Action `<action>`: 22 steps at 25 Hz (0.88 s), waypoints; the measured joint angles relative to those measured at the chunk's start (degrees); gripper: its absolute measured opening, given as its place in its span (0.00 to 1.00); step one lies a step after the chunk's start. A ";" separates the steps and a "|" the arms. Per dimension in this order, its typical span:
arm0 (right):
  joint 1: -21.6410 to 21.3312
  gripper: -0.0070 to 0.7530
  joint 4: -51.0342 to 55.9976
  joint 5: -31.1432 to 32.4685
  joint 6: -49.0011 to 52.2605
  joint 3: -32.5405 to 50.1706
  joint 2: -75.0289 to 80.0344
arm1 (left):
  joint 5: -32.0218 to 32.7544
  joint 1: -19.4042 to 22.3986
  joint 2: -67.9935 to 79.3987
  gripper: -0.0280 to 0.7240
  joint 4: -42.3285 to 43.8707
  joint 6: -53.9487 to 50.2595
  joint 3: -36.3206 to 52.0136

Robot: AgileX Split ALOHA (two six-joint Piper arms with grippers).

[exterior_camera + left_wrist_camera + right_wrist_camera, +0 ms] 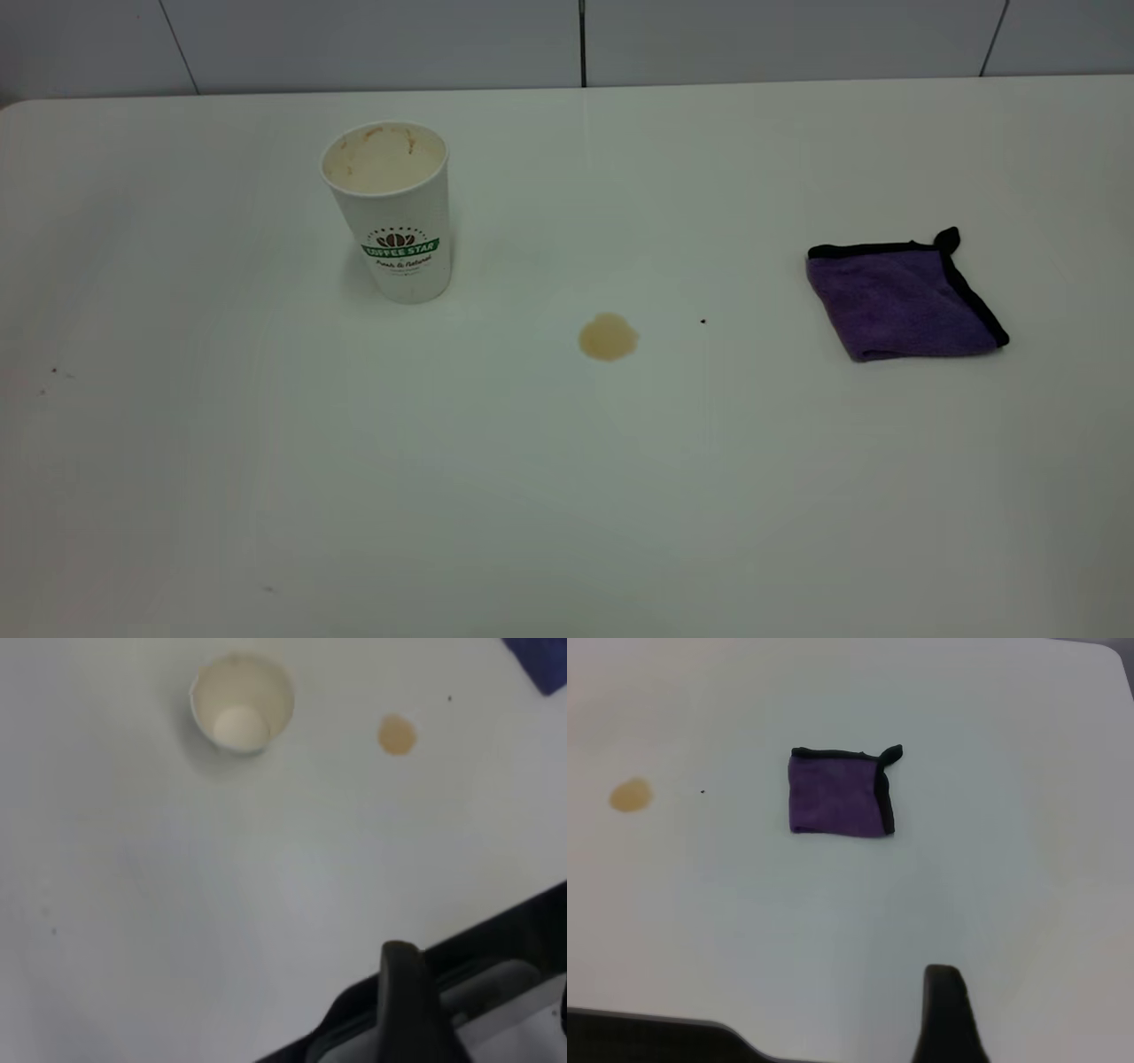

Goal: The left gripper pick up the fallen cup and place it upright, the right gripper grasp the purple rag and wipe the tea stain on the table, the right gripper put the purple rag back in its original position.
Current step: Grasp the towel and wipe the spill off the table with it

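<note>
Cup (390, 213) stood upright left of the tea stain (608, 337), which remained unwiped; purple rag (904, 299) lay untouched right of it. Both grippers were open.

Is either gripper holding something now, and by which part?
Nothing is held. The white paper cup stands upright and the folded purple rag lies on the white table, both untouched.
</note>
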 joint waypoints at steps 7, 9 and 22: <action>0.00 0.73 0.00 0.00 0.00 0.00 0.00 | -0.06 0.00 -17.98 0.63 0.21 -0.05 24.83; 0.00 0.73 0.00 0.00 0.00 0.00 0.00 | -0.30 0.00 -22.02 0.63 0.77 -0.17 30.54; 0.00 0.73 0.00 0.00 0.00 0.00 0.00 | -3.37 0.00 -43.07 0.63 7.05 0.01 51.58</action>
